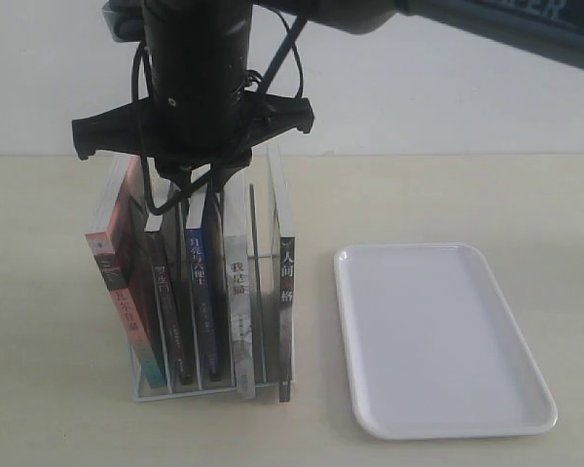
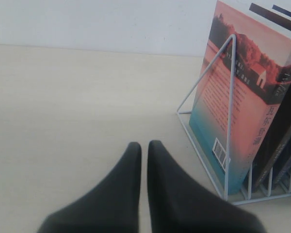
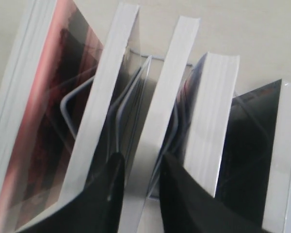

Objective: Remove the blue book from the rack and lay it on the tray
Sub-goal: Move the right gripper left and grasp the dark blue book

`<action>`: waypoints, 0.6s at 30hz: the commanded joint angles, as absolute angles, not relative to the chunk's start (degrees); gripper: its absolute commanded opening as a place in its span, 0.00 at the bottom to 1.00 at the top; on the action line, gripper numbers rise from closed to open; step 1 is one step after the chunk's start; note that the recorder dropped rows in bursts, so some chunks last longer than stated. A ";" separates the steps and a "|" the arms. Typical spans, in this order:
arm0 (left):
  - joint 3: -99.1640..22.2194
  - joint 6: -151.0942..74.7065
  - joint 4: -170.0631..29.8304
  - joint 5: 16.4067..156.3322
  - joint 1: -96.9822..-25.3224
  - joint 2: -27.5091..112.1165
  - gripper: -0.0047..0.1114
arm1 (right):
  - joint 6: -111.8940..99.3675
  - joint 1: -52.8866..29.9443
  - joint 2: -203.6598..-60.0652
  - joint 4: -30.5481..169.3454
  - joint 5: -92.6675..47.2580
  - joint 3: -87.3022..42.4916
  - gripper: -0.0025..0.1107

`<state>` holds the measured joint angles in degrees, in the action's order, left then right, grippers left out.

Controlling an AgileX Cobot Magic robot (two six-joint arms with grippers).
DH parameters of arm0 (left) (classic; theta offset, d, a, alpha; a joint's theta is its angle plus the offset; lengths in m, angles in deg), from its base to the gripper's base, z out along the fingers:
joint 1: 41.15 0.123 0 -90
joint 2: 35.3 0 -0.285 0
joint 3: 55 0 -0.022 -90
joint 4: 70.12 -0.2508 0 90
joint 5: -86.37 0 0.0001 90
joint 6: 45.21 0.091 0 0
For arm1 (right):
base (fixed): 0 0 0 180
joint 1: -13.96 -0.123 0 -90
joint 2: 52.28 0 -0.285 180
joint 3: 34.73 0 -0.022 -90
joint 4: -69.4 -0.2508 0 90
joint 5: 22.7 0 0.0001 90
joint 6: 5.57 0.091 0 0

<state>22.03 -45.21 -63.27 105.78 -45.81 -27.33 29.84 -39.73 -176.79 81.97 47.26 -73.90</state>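
Observation:
The white wire rack (image 1: 139,394) stands left of centre with several upright books. The blue book (image 1: 202,292), dark blue spine with white characters, is in a middle slot. My right gripper (image 1: 190,190) reaches down from above across the middle. In the right wrist view its black fingers (image 3: 115,182) stand either side of that book's white top edge (image 3: 170,92), but the gripper (image 3: 141,170) is not yet shut on it. The book's foot is still in the rack. The white tray (image 1: 438,331) lies flat to the right. My left gripper (image 2: 144,145) is shut on nothing, low over the table beside the rack's end wire (image 2: 230,111).
A thick pink-covered book (image 1: 122,282) (image 2: 242,97) fills the leftmost slot, also close to the left gripper. A black-spined book (image 1: 165,311) and a grey-spined book (image 1: 238,311) flank the blue one. Another black-spined book (image 1: 286,311) leans at the rack's right end, near the tray.

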 commanded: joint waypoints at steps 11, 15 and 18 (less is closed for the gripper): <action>22.22 -45.58 -63.52 105.51 -45.75 -27.51 0.08 | 30.50 -39.81 -176.73 82.07 47.26 -74.14 0.25; 22.22 -45.58 -63.52 105.51 -45.75 -27.51 0.08 | 30.50 -39.81 -177.23 81.95 47.26 -74.14 0.25; 22.22 -45.58 -63.52 105.51 -45.75 -27.51 0.08 | 30.50 -39.81 -178.27 81.66 47.26 -74.14 0.25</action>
